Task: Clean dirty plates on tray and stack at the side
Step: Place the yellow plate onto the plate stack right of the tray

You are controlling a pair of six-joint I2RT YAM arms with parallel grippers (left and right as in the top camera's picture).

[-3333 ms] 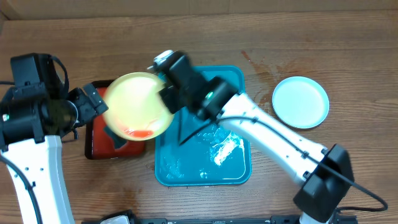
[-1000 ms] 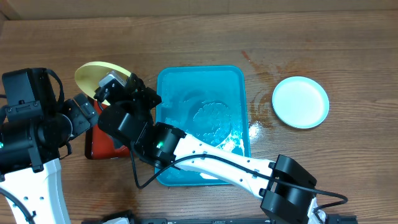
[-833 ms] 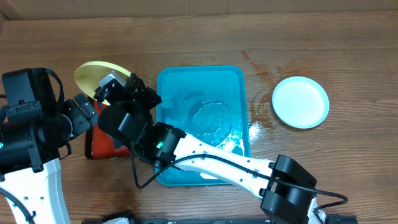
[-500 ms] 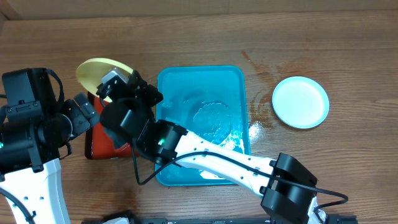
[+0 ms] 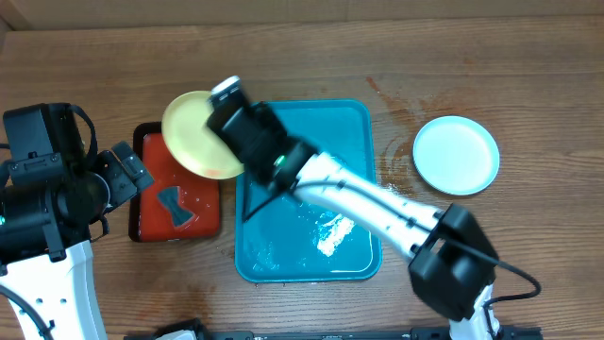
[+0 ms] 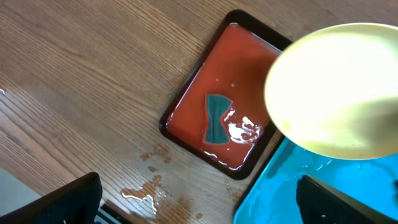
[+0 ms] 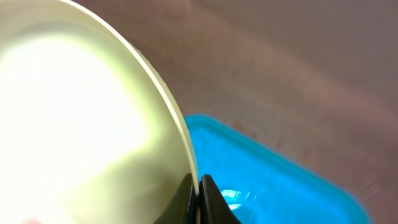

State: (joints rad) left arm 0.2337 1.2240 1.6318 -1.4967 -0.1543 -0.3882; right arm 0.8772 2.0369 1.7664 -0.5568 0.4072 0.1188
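While aloft over red tray (image 5: 151, 210) edge, plate (image 5: 193, 142) rim tight in right pincer (image 7: 199, 188)

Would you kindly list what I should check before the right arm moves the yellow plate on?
1. Right pincer shut on the yellow plate at its rim: ok.
2. Plate face free of red smears: no; a small one shows near the rim.
3. Left pincer open and apart from the plate: ok.
4. White plate lies alone at the side, ready to be stacked on: ok.
5. Blue tray shows no plate where it is visible: ok.
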